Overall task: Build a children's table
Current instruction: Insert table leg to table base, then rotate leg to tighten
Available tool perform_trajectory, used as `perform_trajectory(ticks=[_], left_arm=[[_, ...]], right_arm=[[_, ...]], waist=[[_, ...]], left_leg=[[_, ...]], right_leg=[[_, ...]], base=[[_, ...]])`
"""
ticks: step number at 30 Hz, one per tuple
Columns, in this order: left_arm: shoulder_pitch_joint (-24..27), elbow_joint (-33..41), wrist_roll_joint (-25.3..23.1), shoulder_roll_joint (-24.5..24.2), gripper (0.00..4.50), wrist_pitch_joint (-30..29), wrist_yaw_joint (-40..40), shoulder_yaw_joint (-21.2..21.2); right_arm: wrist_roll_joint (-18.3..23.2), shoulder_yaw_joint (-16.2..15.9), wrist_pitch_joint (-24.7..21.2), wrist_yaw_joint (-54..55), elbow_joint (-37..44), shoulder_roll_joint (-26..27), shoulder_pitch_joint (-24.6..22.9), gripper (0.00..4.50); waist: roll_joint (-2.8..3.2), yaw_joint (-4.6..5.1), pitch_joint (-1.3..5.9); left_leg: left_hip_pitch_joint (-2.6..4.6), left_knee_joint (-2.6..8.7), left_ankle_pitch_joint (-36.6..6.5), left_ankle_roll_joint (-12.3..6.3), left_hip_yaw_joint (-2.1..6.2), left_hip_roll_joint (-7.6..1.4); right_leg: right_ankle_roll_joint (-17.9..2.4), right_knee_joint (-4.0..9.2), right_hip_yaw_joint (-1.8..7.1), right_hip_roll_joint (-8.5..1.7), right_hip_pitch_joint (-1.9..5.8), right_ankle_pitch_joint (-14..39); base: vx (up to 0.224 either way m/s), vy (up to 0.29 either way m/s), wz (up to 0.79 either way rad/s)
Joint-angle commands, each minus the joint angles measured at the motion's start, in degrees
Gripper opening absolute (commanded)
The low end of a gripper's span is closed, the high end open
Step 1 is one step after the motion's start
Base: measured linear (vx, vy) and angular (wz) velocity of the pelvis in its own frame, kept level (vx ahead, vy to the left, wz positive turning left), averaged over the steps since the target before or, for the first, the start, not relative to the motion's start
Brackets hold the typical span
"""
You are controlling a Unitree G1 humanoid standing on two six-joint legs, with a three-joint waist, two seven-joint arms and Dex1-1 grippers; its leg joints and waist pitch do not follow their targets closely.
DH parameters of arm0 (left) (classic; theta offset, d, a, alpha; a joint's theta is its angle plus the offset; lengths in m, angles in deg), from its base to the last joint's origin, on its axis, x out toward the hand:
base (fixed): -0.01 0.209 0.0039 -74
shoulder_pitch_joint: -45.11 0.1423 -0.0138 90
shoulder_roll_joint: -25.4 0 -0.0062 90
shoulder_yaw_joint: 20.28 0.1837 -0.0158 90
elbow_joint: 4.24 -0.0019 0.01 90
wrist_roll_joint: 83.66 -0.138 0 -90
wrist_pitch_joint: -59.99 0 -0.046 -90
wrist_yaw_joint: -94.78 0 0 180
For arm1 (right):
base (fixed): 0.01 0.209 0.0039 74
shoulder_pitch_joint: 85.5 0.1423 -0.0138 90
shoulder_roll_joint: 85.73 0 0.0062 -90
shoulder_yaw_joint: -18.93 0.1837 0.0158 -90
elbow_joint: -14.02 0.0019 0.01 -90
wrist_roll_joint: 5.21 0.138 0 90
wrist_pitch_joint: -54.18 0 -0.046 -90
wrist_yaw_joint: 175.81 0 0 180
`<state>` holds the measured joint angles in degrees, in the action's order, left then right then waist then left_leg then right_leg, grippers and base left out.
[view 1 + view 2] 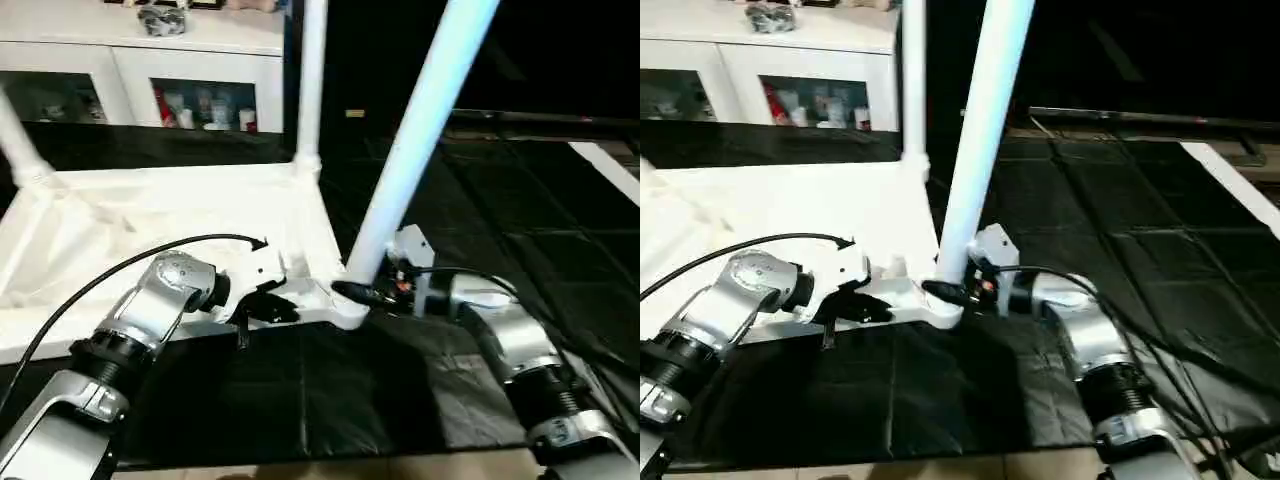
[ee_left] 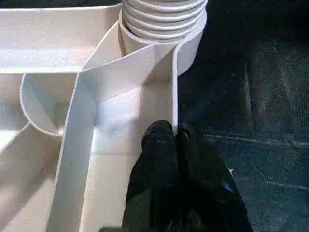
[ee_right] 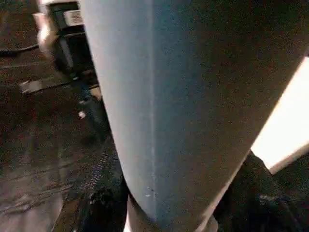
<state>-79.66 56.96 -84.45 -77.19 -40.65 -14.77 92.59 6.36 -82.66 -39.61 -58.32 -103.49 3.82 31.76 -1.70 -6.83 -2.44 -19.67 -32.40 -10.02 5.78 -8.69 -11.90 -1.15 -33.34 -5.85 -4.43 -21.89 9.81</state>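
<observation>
The white tabletop (image 1: 150, 225) lies upside down on the black mat, ribs up. Its side wall (image 2: 175, 92) is pinched between my left gripper's (image 2: 174, 133) shut black fingers, close to the near corner socket (image 2: 164, 34); the same gripper (image 1: 262, 305) shows at the tabletop's front edge. A long white leg (image 1: 420, 130) stands tilted in that near corner socket. My right gripper (image 1: 368, 292) is shut around the leg's (image 3: 159, 111) base, one finger (image 3: 104, 203) on each side. Another leg (image 1: 311, 80) stands upright in the far corner, and a third (image 1: 20, 150) rises at the far left.
A white cabinet (image 1: 150, 70) with glass doors stands behind the tabletop at the back left. Black mat (image 1: 330, 390) covers the floor in front and to the right. A white strip (image 1: 610, 170) lies at the far right, and a dark low bar (image 1: 1140, 118) runs along the back.
</observation>
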Motion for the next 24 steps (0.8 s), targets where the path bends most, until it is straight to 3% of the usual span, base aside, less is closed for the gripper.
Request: perform_trajectory(ticks=[1,8,10,11,22,24], left_arm=[[-3.55,-0.78,-1.81,-0.53,0.0,0.78,-1.61,-0.55],[-4.96,-3.73,-1.9,0.05,0.0,2.47,1.57,0.75],[-5.19,-4.22,-2.12,0.1,0.0,2.62,1.47,0.8],[-5.42,-4.67,-2.37,0.09,0.0,2.71,1.34,0.83],[-6.36,-7.62,-3.65,0.01,0.0,2.71,-0.4,0.48],[-6.44,-8.11,-3.79,0.0,0.0,2.49,-0.86,0.39]], right_arm=[[-1.18,-6.31,-3.25,-6.46,-2.99,0.66,-2.8,1.91],[-1.37,-7.97,-4.55,-11.4,-3.96,0.19,-1.19,1.91],[-1.42,-8.12,-4.62,-11.78,-3.92,0.15,-1.11,1.91],[-1.44,-8.27,-4.74,-12.07,-3.77,0.17,-1.08,1.91],[-2.55,-8.32,-3.87,-11.9,-3.19,1.44,-1.78,1.91],[-2.69,-7.93,-3.64,-10.65,-2.92,1.8,-2.29,1.91]], waist=[[1.14,0.08,2.83],[0.82,-0.26,3.17],[1.13,-0.5,3.16],[0.89,-0.6,3.12],[0.88,-1.06,2.9],[1.12,-1.07,2.86]], left_leg=[[0.64,4.25,-19.48,-0.36,-0.2,-1.62],[0.11,4.02,-14.93,-0.92,-0.43,-1.53],[0.2,4.01,-14.99,-0.87,-0.46,-1.61],[0.17,4.06,-15.17,-0.82,-0.46,-1.62],[0.57,4.35,-17.16,-0.19,-0.4,-1.56],[0.62,4.39,-17.5,-0.13,-0.37,-1.57]], right_leg=[[-9.49,4.22,3.25,-4.14,1.63,20.07],[-10.82,3.19,3.47,-4.0,2.37,15.29],[-10.75,3.22,3.45,-4.08,2.31,15.95],[-10.57,3.21,3.44,-4.1,2.36,16.45],[-8.5,3.91,3.56,-4.25,2.17,22.29],[-8.39,3.99,3.54,-4.23,2.09,22.64]], base=[[0.0,0.0,0.0],[0.0,0.0,0.0],[0.0,0.0,0.0],[0.0,0.0,0.0],[0.0,0.0,0.0],[0.0,0.0,0.0]])
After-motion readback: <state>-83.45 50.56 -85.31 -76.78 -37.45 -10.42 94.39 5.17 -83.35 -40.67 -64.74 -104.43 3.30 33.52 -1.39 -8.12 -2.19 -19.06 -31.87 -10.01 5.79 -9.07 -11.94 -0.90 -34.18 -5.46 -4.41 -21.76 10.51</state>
